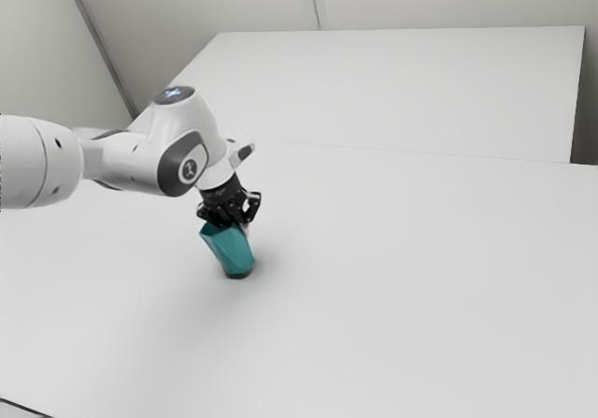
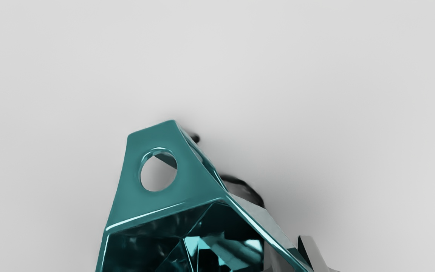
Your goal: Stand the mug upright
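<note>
Glossy teal faceted mug (image 1: 229,250), wall pinched by the black two-finger gripper (image 1: 239,225) above; long axis leans rimward toward the exterior view's left.

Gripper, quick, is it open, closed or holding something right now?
Gripper: at the mouth end of the tilted mug; whether open or closed on it cannot be told.

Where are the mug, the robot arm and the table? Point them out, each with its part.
Mug (image 2: 191,177): wrist view, on the teal side beside its round hole.
Robot arm (image 1: 35,161): exterior view, on a white link.
Table (image 1: 420,278): exterior view, on its bare top.
</note>
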Tool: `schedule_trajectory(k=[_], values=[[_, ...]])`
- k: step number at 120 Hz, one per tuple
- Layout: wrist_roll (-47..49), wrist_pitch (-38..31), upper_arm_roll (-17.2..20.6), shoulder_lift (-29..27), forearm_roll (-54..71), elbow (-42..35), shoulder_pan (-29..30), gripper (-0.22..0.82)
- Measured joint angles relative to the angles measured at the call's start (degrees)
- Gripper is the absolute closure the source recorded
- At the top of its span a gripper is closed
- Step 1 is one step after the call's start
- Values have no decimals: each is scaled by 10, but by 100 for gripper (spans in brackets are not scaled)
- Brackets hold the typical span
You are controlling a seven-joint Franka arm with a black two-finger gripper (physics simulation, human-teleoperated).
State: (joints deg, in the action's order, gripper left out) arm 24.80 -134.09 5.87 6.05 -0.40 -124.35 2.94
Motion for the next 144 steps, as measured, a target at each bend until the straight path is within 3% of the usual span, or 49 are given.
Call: schedule_trajectory(k=[20,45,68,97,144], values=[[32,-11,5,10,0,1,-6,79],[52,-11,9,-2,-7,0,-5,34],[64,-6,9,-22,-8,0,-9,14],[75,-1,9,-33,-8,0,-14,4],[84,29,9,-66,-9,12,-23,1]])
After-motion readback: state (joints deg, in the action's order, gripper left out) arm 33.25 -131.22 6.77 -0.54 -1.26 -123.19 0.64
